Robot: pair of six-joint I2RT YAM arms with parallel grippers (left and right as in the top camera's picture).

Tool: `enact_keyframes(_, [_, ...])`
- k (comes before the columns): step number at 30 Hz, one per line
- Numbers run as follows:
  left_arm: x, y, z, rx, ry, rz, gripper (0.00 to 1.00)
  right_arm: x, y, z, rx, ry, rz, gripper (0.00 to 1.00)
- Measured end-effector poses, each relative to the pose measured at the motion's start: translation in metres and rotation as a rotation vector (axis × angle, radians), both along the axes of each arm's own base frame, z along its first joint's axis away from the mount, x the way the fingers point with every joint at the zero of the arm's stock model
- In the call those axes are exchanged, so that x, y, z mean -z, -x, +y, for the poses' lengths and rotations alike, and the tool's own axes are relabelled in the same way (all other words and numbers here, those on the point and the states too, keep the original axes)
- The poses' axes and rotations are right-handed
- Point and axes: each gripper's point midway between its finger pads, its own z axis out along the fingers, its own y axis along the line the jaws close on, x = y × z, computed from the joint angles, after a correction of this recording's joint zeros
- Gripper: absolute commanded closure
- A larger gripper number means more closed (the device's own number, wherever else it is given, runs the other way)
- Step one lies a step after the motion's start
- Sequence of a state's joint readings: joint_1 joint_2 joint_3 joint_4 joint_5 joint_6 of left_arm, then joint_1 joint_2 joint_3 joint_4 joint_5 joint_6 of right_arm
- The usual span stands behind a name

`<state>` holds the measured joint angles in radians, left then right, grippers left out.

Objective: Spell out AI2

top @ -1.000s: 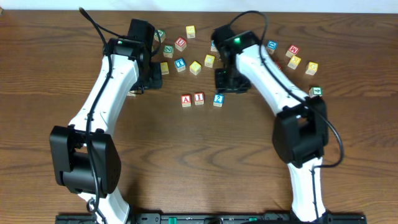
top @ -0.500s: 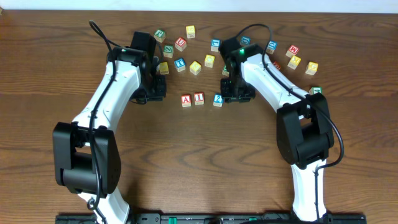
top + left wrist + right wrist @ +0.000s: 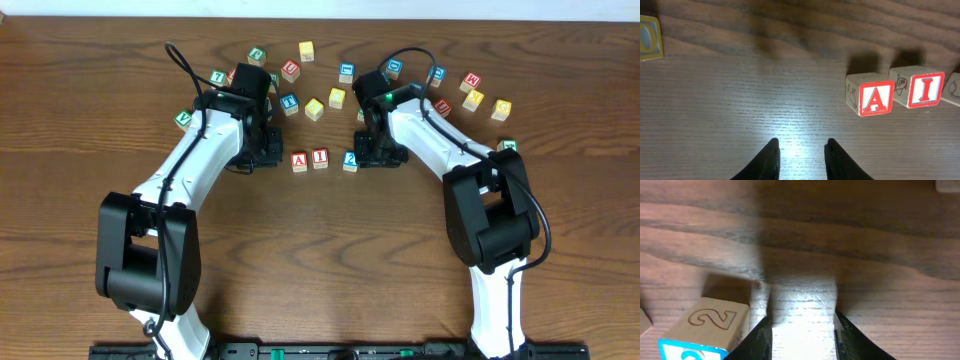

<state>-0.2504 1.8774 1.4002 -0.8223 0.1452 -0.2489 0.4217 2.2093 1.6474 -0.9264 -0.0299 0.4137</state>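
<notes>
Three cubes stand in a row at mid-table: the red "A" cube (image 3: 299, 160), the red "I" cube (image 3: 320, 157) and the blue "2" cube (image 3: 350, 159). My left gripper (image 3: 268, 152) hangs well above the table just left of the "A". In the left wrist view the "A" (image 3: 875, 97) and "I" (image 3: 924, 89) sit up and to the right of the gripper (image 3: 801, 150), whose jaws stand slightly apart over bare wood. My right gripper (image 3: 378, 152) is just right of the "2". In the right wrist view the gripper (image 3: 802, 330) is open and empty, the "2" (image 3: 707, 330) beside its left finger.
Other letter cubes are scattered behind the row, among them a yellow one (image 3: 306, 50), a green one (image 3: 258, 55), a red one (image 3: 472, 82) and a green one at the far left (image 3: 183, 119). A yellow-framed cube (image 3: 649, 37) lies left of the left gripper.
My left gripper came forward and right to the "A" end of the row, its jaws narrowing. The right gripper came forward beside the "2". The three cubes stayed put.
</notes>
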Motion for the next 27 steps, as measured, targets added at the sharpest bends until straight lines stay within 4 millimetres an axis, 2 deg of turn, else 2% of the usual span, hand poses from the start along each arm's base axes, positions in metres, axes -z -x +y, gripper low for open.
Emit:
enact_keyframes(8, [0.002,-0.004,-0.002,-0.015,0.008,-0.008,0.72,-0.002,-0.013,0.006,0.000,-0.025,-0.055,0.62])
enact_keyframes(14, [0.021,-0.003,-0.012,0.001,0.002,0.023,0.72,-0.001,-0.013,0.007,-0.001,-0.025,-0.056,0.61])
enact_keyframes(19, [0.027,-0.011,-0.023,0.014,0.015,-0.006,0.72,-0.001,-0.013,0.008,-0.003,-0.025,-0.058,0.61])
enact_keyframes(27, [0.043,-0.014,-0.024,-0.018,0.016,0.015,0.76,-0.001,-0.012,0.009,-0.008,-0.022,-0.059,0.61])
